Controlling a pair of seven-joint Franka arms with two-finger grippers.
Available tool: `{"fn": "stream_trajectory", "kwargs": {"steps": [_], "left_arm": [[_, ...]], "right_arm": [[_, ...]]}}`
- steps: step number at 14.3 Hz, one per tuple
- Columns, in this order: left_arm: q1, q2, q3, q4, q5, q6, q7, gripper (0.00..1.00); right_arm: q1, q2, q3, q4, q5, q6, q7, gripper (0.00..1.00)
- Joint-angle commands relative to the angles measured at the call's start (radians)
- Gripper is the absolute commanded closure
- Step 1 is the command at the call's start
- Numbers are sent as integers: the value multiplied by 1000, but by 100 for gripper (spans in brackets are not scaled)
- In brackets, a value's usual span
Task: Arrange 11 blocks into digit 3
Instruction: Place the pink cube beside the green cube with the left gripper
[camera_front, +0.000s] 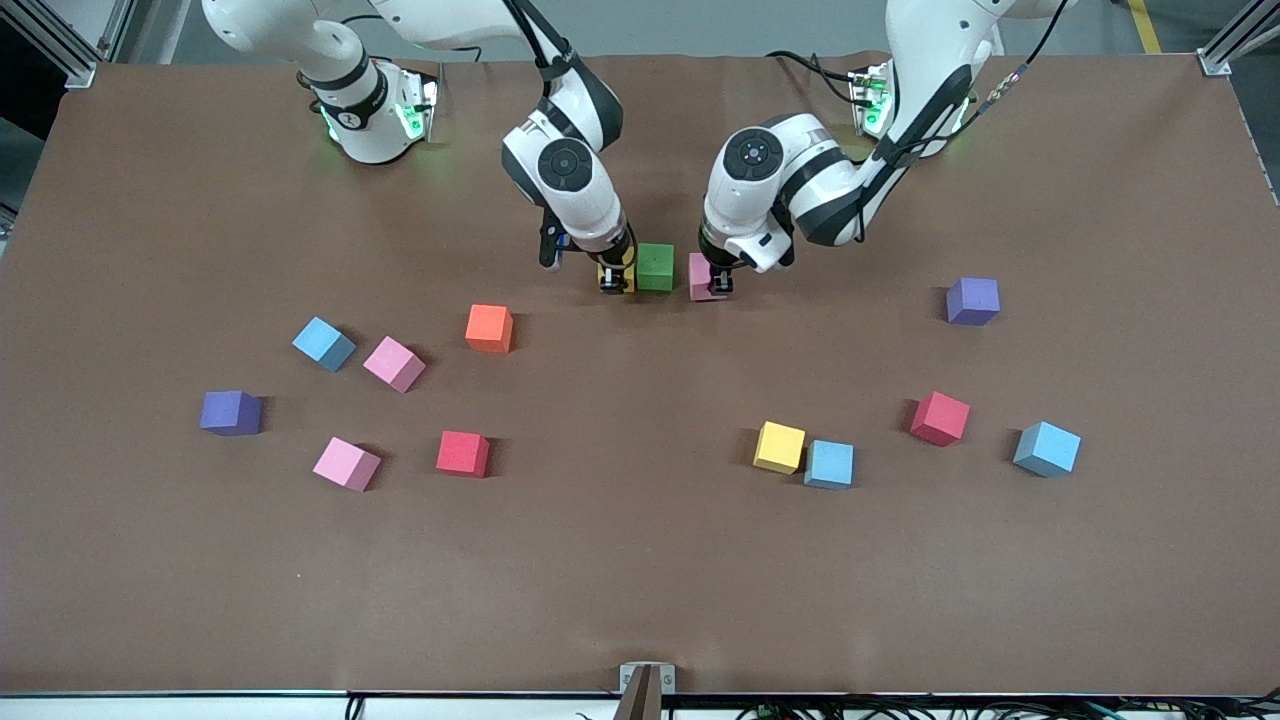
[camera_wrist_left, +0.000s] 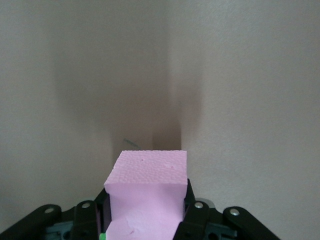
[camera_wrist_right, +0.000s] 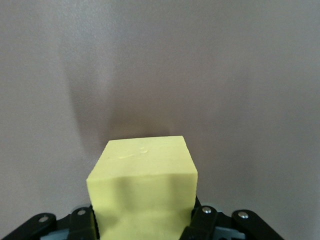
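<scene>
Flanking the green cube (camera_front: 656, 267), the right gripper (camera_front: 613, 284) pinched a yellow cube (camera_wrist_right: 145, 187), the left gripper (camera_front: 720, 288) a pink cube (camera_wrist_left: 147, 192); both needed flush, square seating before letting go.

Both arms have glossy white shells with black bands at the joints, and each carries a round black cap with a small centre mark near the wrist. Their bases glow green at about 11 and 1 o'clock on the table, and black cables run along the upper links. The left gripper (camera_front: 719, 287) and right gripper (camera_front: 611, 283) are black, with silver screws on angular black finger links.
</scene>
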Motion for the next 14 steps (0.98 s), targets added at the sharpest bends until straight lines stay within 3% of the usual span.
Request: {"fn": "stream_trajectory", "kwargs": {"steps": [1,4,6,7,14], "left_arm": [[-12,0,-2,-9,15,15,-18,80],[-17,8,-2,2,15,15,-18,80],[-30,10,-2,2,15,15,-18,80],[-31,14,-2,2,15,15,-18,80],[-37,23,-2,8,15,18,-18,80]], "right_arm": [[15,6,-5,7,24,20,13,97],[18,11,-5,15,22,23,11,91],[38,12,-6,15,19,18,13,7],[41,14,-6,16,19,11,11,0],[35,2,-6,16,11,3,16,0]]}}
